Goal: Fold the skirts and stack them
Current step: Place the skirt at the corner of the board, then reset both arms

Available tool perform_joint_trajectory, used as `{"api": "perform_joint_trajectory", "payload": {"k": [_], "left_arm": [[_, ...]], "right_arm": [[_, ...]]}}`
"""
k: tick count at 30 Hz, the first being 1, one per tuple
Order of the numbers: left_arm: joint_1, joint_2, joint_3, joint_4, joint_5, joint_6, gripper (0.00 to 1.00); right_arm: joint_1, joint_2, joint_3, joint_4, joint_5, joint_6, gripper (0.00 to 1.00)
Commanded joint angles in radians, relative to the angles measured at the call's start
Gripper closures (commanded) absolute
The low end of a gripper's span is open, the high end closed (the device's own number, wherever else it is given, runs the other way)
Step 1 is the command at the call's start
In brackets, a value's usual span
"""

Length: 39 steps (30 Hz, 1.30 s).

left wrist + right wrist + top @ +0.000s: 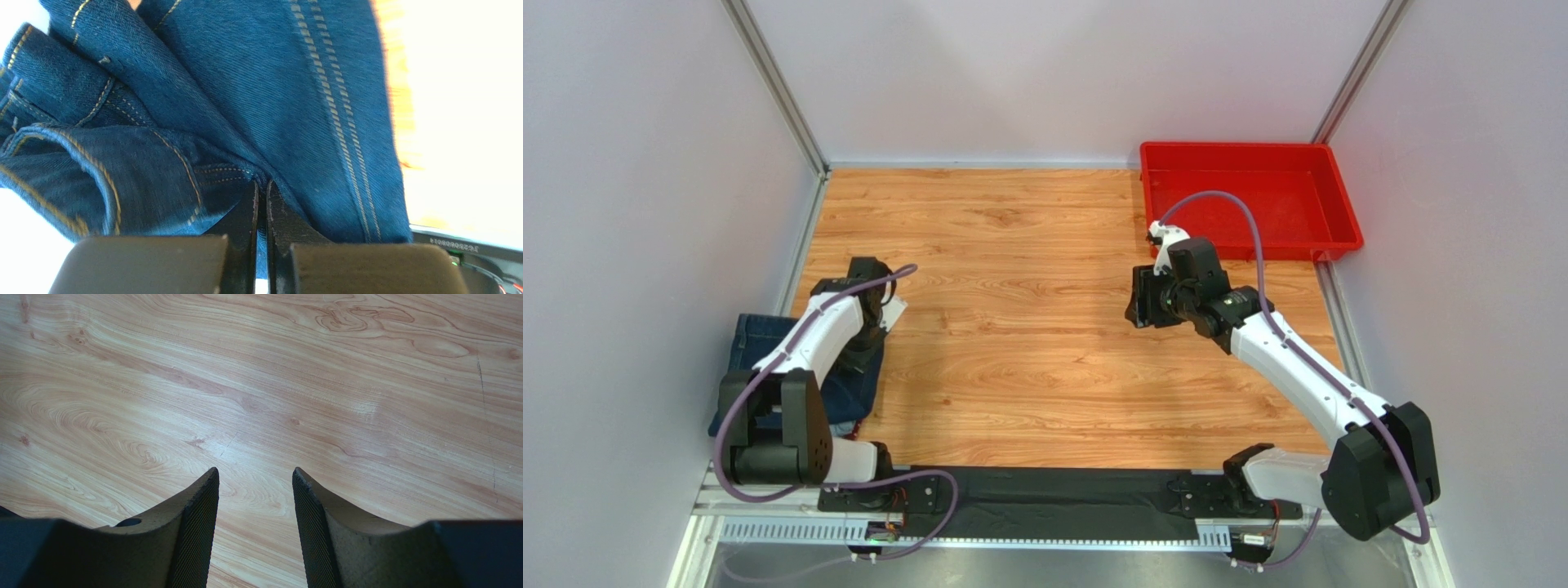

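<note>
The dark navy denim skirt (245,92) with tan stitching fills the left wrist view, bunched in folds. My left gripper (262,191) is shut on a fold of it. In the top view this gripper (871,316) is at the table's left edge over a denim pile (852,382). The dark red dotted skirt is not in view. My right gripper (1146,301) is open and empty above bare wood right of centre; its fingers (199,502) stand apart over the table.
A red plastic tray (1342,211) stands at the back right corner, with no cloth visible in it. White walls close the table (1014,319) on the left, back and right. The right arm's cable loops over the tray's near edge.
</note>
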Motion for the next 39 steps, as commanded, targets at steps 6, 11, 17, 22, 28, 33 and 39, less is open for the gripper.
{"api": "perform_joint_trajectory", "payload": {"k": [6,11,17,22,28,33,39], "left_arm": [[-0.076,-0.204,0.005,-0.083,0.137,0.08,1.0],[-0.076,-0.204,-0.052,-0.098,0.114,0.144,0.98],[-0.076,-0.188,-0.046,-0.136,0.261,0.134,0.66],[-0.076,-0.263,0.058,-0.226,0.569,0.193,0.4],[-0.076,-0.328,0.196,-0.286,0.798,0.193,0.38],[-0.076,-0.403,0.174,-0.149,0.656,0.102,0.37],[-0.075,-0.593,0.031,0.036,0.239,0.031,0.37]], "right_arm": [[-0.005,-0.004,0.013,0.027,-0.003,-0.012,0.51],[-0.007,0.003,0.02,0.026,-0.003,-0.01,0.51],[-0.005,0.003,0.027,0.015,0.002,-0.017,0.51],[-0.007,0.005,0.036,0.01,0.005,-0.018,0.51],[-0.007,0.003,0.05,0.006,0.006,-0.018,0.51],[-0.014,-0.036,0.033,0.006,0.057,-0.012,0.51],[-0.051,-0.124,-0.031,0.006,0.201,0.02,0.49]]}}
